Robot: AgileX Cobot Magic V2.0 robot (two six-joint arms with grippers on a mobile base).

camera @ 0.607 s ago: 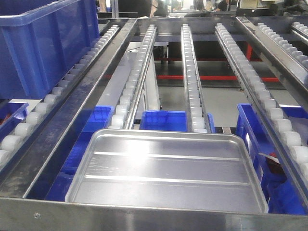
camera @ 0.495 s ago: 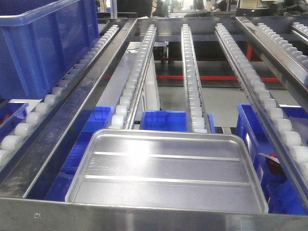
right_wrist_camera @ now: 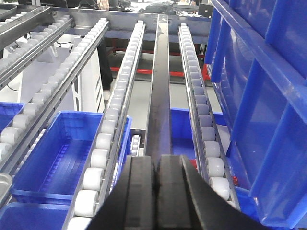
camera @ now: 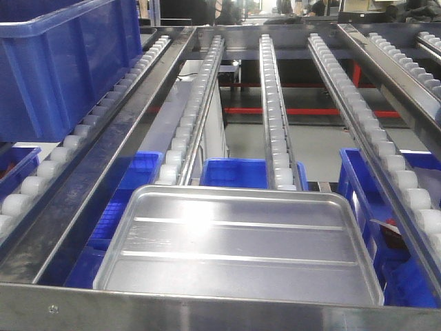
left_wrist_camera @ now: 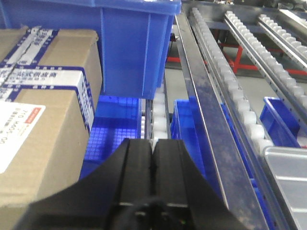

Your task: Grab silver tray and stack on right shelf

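The silver tray lies flat on the white roller lanes of the middle section, just behind the broad front rail. Two long ridges cross its base. Its left corner also shows in the left wrist view, and a sliver of it shows at the left edge of the right wrist view. My left gripper is shut and empty, to the left of the tray above blue crates. My right gripper is shut and empty, to the right of the tray over a steel lane divider. Neither gripper shows in the front view.
A large blue crate sits on the rollers at the back left. Cardboard boxes stand left of the left gripper. A big blue crate fills the right of the right wrist view. Smaller blue bins sit on the level below.
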